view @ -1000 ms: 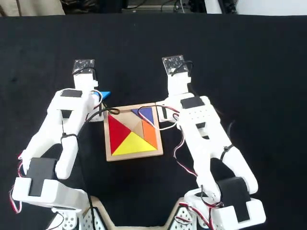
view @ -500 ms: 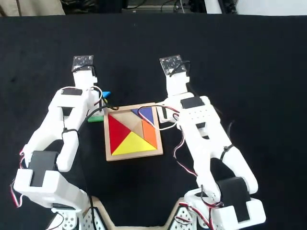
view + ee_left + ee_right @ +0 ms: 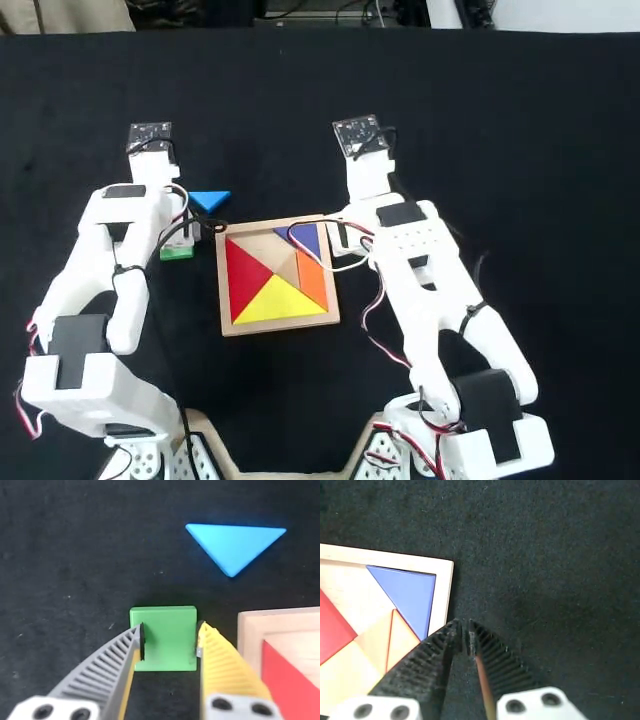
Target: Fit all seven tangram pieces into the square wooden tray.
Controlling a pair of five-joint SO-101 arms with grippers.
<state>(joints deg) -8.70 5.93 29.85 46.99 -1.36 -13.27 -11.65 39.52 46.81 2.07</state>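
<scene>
The square wooden tray (image 3: 226, 325) lies at the table's middle, holding a red triangle (image 3: 244, 275), a yellow triangle (image 3: 280, 301), an orange piece (image 3: 313, 281) and a purple triangle (image 3: 306, 240). Left of the tray, my left gripper (image 3: 170, 632) is shut on a green square (image 3: 167, 622), which rests flat on the cloth (image 3: 177, 251). A blue triangle (image 3: 235, 542) lies loose just beyond it (image 3: 209, 200). My right gripper (image 3: 465, 630) is shut with nothing in it, beside the tray's edge near the purple triangle's (image 3: 410, 592) corner (image 3: 336, 238).
A black cloth (image 3: 520, 150) covers the whole table, with open room on the far side and to the right. Both arm bases stand at the near edge. Bare wood (image 3: 350, 592) shows in the tray's upper part.
My left arm has moved left, away from the tray, taking the green square with it and uncovering the blue triangle. The right arm has stayed put.
</scene>
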